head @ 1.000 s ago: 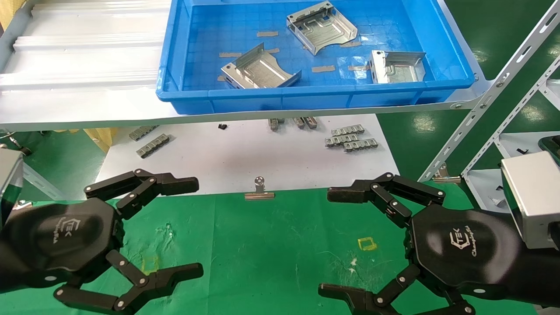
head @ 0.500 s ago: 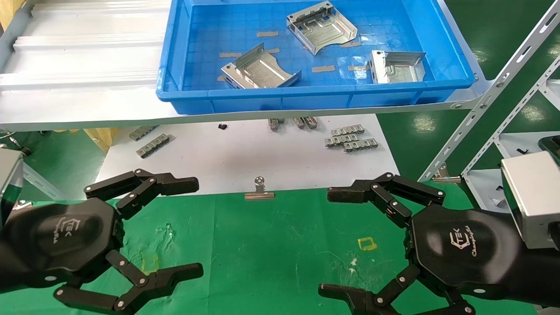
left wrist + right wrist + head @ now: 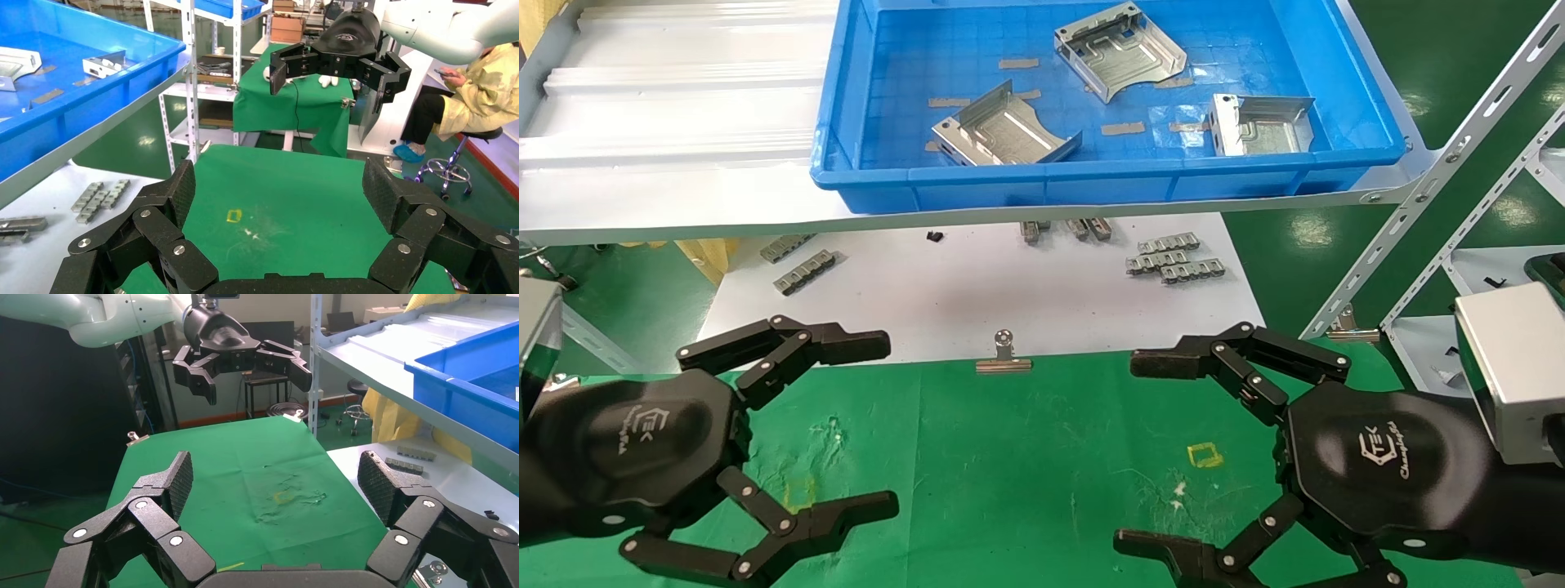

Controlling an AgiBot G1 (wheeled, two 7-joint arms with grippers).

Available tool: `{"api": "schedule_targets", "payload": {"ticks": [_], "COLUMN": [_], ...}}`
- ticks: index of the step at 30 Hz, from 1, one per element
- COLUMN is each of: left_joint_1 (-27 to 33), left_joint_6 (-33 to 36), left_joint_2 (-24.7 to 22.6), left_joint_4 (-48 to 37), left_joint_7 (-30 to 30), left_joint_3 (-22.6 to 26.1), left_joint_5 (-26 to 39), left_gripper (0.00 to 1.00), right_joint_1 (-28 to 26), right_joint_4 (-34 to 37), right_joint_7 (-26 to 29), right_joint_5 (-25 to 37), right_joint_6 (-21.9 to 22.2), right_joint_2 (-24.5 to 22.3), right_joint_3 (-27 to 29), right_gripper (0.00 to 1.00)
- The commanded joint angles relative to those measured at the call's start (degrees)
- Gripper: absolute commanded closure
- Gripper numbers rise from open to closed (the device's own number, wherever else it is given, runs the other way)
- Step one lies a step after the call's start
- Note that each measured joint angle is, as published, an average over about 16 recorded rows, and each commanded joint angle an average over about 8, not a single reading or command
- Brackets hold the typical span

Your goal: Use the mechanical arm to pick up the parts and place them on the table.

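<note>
I am holding both grippers, left (image 3: 883, 429) and right (image 3: 1128, 449), spread wide over the table (image 3: 1026, 457); reaching for a part (image 3: 1005, 131) in the blue bin means clearing its front wall.

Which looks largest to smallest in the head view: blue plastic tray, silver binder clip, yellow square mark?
1. Blue plastic tray, by far the largest.
2 and 3. Silver binder clip and yellow square mark look alike; unranked.
</note>
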State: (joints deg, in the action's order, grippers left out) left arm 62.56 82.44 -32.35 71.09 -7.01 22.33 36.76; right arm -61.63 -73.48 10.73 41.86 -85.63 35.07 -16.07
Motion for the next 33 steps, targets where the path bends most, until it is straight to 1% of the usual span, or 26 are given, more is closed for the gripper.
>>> {"api": "schedule_targets", "payload": {"ticks": [1, 33], "left_joint_1": [0.0, 0.0], "left_joint_6": [0.0, 0.0], "left_joint_2": [0.0, 0.0], "left_joint_4": [0.0, 0.0], "left_joint_7": [0.0, 0.0], "left_joint_3": [0.0, 0.0], "left_joint_5": [0.0, 0.0], "left_gripper": [0.0, 0.0], "right_joint_1": [0.0, 0.0], "right_joint_4": [0.0, 0.0], "right_joint_7": [0.0, 0.0], "right_joint_5": [0.0, 0.0], "right_joint_6": [0.0, 0.0], "right_joint_2": [0.0, 0.0], "right_joint_3": [0.0, 0.0], "right_gripper": [0.0, 0.0]}}
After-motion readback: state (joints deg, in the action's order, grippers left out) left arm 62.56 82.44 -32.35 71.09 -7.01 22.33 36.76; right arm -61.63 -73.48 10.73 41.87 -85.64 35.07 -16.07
